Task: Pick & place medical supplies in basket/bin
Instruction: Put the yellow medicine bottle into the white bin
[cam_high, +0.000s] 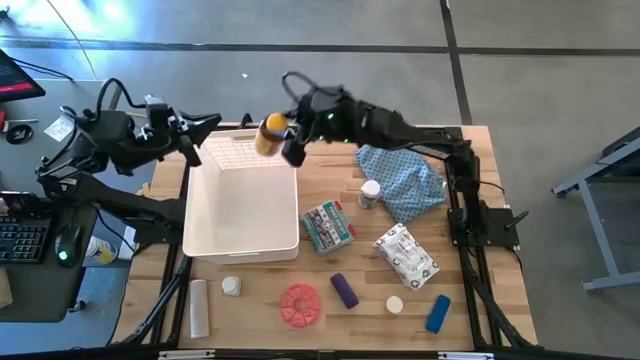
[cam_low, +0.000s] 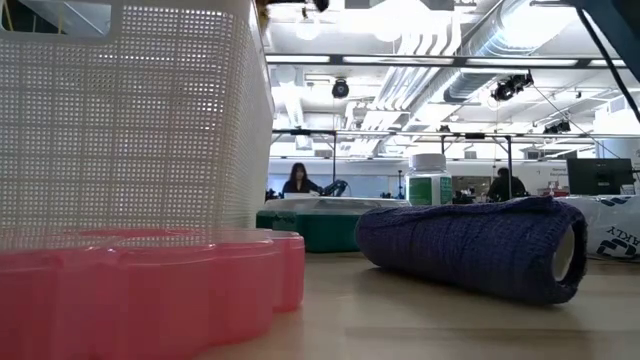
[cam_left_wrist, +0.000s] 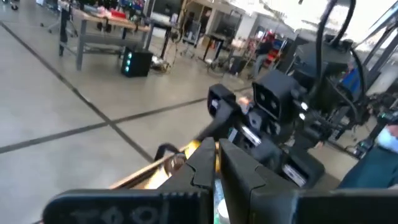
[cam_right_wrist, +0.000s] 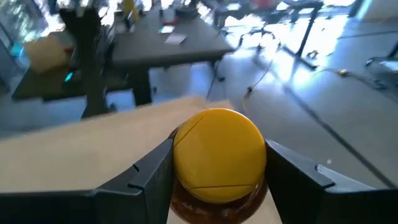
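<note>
Our right gripper (cam_high: 278, 140) clamps the amber bottle (cam_high: 270, 135) over the bin (cam_high: 240, 245) rim, left gripper (cam_high: 205, 125) closed empty; released here, we risk it bouncing outside.

In the low view the white bin (cam_low: 135, 110) is cut off at the frame's top and left, and the pink disc (cam_low: 140, 290), perhaps, below.

The white bin (cam_high: 240, 205) is my landmark: its inside lies bare, open from above. Over its far right corner my right jaws (cam_high: 278, 138) carry the amber bottle (cam_high: 270, 134); my left jaws (cam_high: 205, 130), closed, hang past its far left corner. Right of it, green-white packet (cam_high: 328, 226) crowds the wall; the desk (cam_high: 260, 300) in front holds a red disc (cam_high: 300, 305)
</note>
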